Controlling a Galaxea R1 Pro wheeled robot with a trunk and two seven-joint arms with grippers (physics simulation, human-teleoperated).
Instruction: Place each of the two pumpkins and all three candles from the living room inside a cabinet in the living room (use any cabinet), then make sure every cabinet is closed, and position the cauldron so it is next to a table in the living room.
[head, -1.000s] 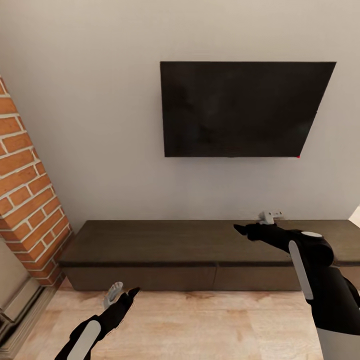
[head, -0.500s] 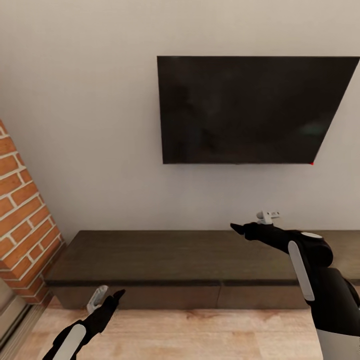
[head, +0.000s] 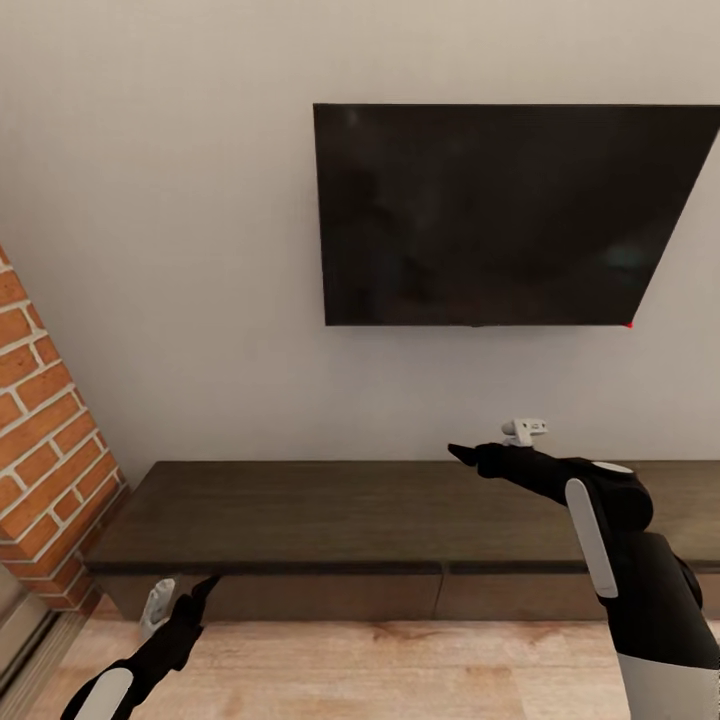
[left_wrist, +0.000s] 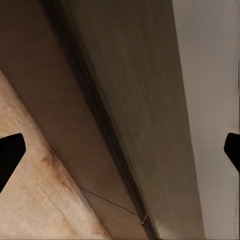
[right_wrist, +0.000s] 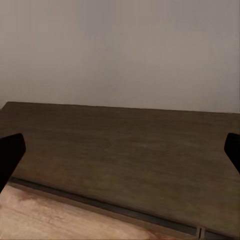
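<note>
While the long dark-brown cabinet (head: 330, 515) sits shut against the wall under a black TV (head: 500, 215), left gripper (head: 170, 600) low by its front, fingers wide apart, empty, right gripper (head: 480, 455) above its top, likewise spread, empty, brick column (head: 45, 470) at left.

right wrist cam: dark-brown cabinet (right_wrist: 125, 155) top spans the frame under a plain grey wall (right_wrist: 120, 50), light wood floor (right_wrist: 45, 220) past its front edge, black fingertips (right_wrist: 10, 155) wide apart at both sides.
</note>
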